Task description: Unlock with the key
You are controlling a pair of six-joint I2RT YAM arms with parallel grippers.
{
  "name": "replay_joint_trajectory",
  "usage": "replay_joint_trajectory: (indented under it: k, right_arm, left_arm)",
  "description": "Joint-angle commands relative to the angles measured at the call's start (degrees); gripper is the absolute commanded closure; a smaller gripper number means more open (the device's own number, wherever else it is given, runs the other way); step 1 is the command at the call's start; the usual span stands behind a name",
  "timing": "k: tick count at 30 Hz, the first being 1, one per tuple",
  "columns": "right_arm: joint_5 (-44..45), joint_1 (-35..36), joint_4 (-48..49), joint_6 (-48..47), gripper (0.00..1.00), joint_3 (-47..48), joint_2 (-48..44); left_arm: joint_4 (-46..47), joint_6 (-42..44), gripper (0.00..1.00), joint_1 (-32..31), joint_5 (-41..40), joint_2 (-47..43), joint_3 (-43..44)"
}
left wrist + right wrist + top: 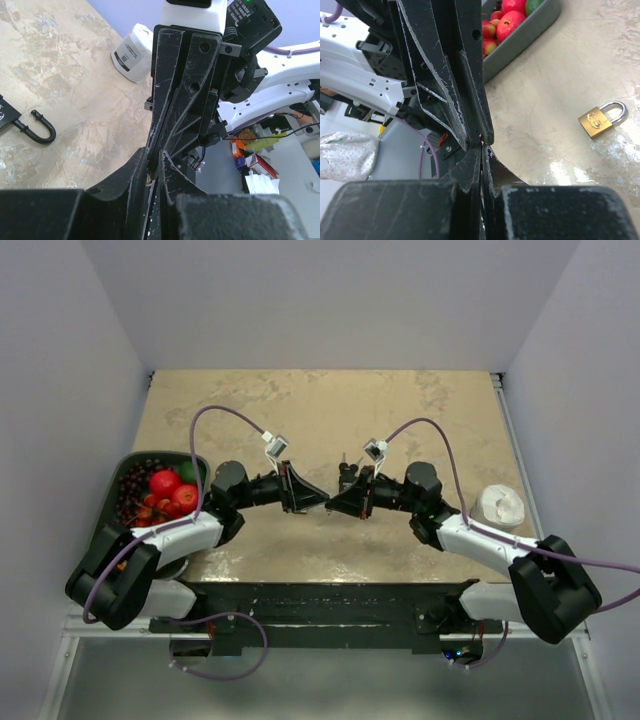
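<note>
Padlock (pixel 596 121) lies flat, shackle pointing away from fingers (pixel 497 171).

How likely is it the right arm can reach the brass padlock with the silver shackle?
Likely yes: the brass padlock lies alone on the table beside the right gripper, though its shut jaws meet the left gripper.

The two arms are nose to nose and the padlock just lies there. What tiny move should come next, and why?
Probably the left end effector should ease open a little. Its tips meet those of the right end effector, both pinched shut, which looks like a hand-over, though no key shows. The brass padlock lies untouched, shackle closed.
</note>
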Motion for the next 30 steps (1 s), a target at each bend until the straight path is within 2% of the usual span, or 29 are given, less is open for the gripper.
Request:
replay_joint_trajectory:
  k: [1,13,20,22,26,30]
  right_arm:
    - [-1.55,-0.14,6.39,2.30,1.00,1.42,0.76]
    - [-3.58,-0.58,11.31,5.38,1.00,0.45,1.56]
    - [-4.46,-0.50,11.84,5.81,1.00,0.98,1.38]
    - [-4.46,-0.58,12.54,6.34,1.00,0.98,1.64]
    - [-5.42,-0.58,16.40,8.62,1.00,0.54,2.78]
    - [-5.95,-0.50,19.48,10.47,1.00,0.19,3.75]
  left_arm:
    - [3.15,-0.07,1.00,0.20,0.73,-1.01,-0.87]
    - [9.74,-4.38,1.00,0.20,0.12,-1.80,-2.45]
    - [14.05,-7.10,0.83,0.20,0.03,-1.19,-3.24]
    - [14.75,-7.63,0.82,0.20,0.03,-1.10,-3.50]
    - [17.47,-9.30,0.72,0.20,-0.23,-0.84,-4.38]
    - [20.19,-10.44,0.67,0.29,-1.20,-1.01,-5.00]
